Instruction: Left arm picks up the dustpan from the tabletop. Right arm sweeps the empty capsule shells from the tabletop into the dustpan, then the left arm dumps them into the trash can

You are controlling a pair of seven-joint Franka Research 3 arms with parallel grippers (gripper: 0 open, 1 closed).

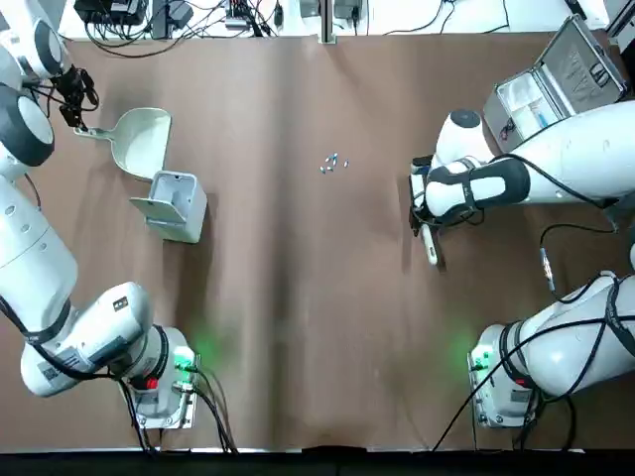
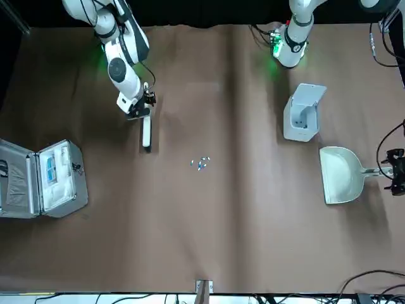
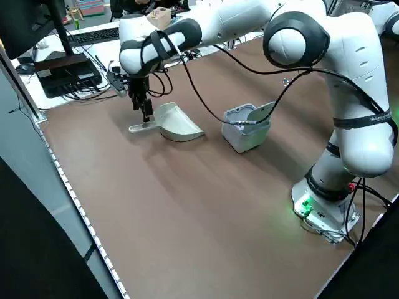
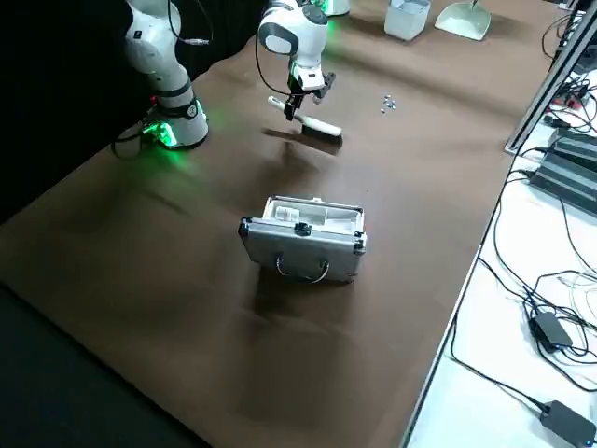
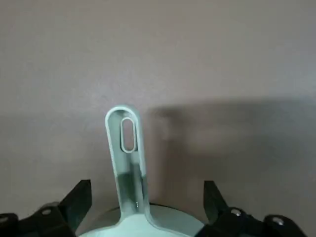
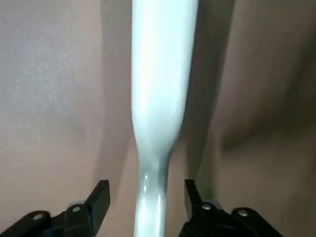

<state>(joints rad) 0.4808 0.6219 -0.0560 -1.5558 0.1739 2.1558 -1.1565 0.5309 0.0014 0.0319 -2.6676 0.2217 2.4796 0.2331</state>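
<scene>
Matte brown, the broad flat tabletop [image 1: 288, 327] showed faint creases. On it lay a silver, hard-sided hinged case [image 1: 583, 74] with its lid open, and a light grey, boxy plastic trash can [image 1: 181, 223] with its flip lid open. The black two-finger right gripper [image 6: 147, 183] stood wide over the slim, glossy white-handled brush [image 6: 160, 74], one finger on either side of the handle; dark bristles [image 4: 323, 139] showed in the right side view. The right wrist view cut off both brush ends. The small, pale blue-white empty capsule shells [image 1: 333, 162] lay loosely grouped between the dustpan and the brush, too small for their exact shapes to be read. The cream-white plastic dustpan [image 1: 144, 142] lay just beside the trash can, its pan flared and smooth, its short straight handle slotted near the end. The black two-finger left gripper [image 5: 148, 183] was above that handle, its fingers wide apart on either side.
</scene>
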